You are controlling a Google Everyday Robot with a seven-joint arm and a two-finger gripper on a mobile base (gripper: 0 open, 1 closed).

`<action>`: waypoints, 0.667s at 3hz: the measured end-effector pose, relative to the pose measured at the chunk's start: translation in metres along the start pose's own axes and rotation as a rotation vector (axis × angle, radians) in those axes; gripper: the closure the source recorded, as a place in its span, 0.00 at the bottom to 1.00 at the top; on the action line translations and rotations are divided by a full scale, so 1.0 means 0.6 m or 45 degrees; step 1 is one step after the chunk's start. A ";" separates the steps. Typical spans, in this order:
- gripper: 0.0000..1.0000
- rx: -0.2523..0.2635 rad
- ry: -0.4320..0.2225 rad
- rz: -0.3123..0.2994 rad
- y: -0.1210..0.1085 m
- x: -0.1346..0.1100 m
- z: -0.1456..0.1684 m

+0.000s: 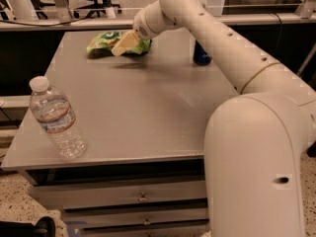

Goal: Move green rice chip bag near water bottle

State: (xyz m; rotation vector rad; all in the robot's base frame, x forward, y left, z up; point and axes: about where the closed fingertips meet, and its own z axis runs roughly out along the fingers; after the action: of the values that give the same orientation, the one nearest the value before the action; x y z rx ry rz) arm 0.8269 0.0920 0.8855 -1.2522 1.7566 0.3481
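Water bottle (54, 120): clear plastic with a white cap on and a pale label with a red band. It stands upright near the front left corner of the desk (148, 107). How full it is, I cannot tell.
Blue can (201, 57): upright toward the far right of the desk, mostly hidden behind my arm (222, 38). Its top is out of sight.
Drawers (143, 197): stacked under the desk top, all closed, with small knobs at the middle.
Green rice chip bag (101, 42): bright green, crinkled and flattish, with white and orange-brown print. It lies by the far edge of the desk, left of centre, well apart from the water bottle and apart from the blue can.
Tool (124, 43): my tool is at the bag's right end and overlaps it from this view. Whether it is spread, pressed together or pinching the bag, I cannot tell.
Arm: it reaches from the front right across the desk to the far edge.
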 end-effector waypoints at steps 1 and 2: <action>0.16 -0.006 0.035 -0.007 -0.003 0.018 0.019; 0.40 -0.006 0.052 -0.016 -0.004 0.026 0.023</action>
State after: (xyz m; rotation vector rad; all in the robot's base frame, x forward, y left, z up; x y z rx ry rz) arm 0.8351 0.0908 0.8659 -1.2813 1.7828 0.3211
